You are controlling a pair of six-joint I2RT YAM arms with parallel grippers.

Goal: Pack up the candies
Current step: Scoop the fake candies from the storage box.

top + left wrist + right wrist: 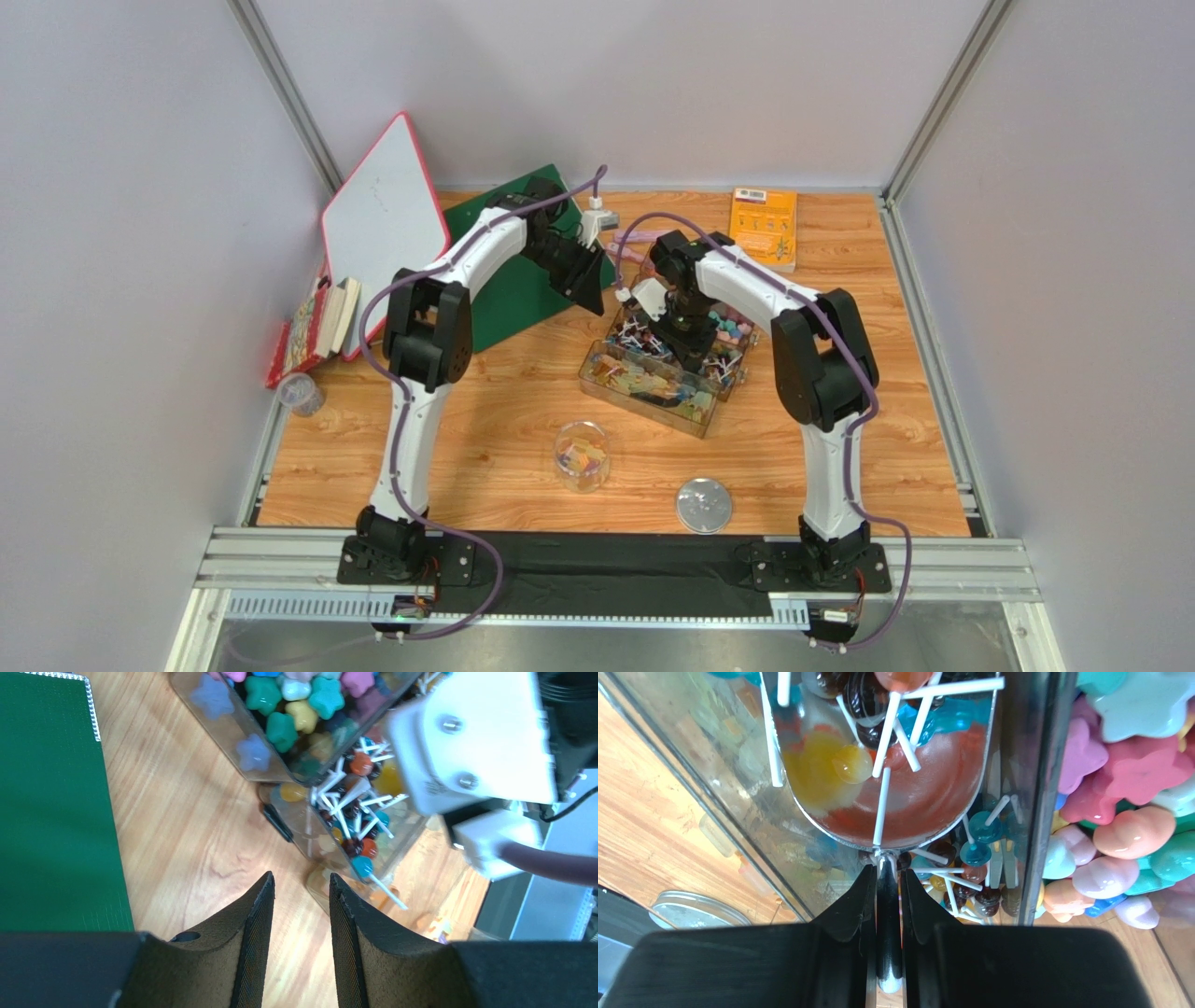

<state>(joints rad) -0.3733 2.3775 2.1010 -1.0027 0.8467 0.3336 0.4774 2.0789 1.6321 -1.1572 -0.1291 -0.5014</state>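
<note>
The candies fill a clear compartment box (697, 406): lollipops with white sticks (354, 812) in one section, star and heart sweets (1130, 777) in the section beside it. My right gripper (889, 871) is shut on the handle of a metal scoop (899, 805). The scoop's bowl lies down in the lollipop section with a few lollipops in it. My left gripper (302, 882) hangs open over bare wood just beside the box, nothing between its fingers. In the top view the left gripper (589, 273) is at the box's far-left corner and the right gripper (685, 336) is over the box.
An open clear jar (582, 455) with a few sweets stands near the front, its lid (704, 506) to the right. A green mat (512, 294) and a whiteboard (386, 224) lie at the back left, an orange booklet (765, 227) at the back right, books (316, 329) and a small jar (298, 395) at the left edge.
</note>
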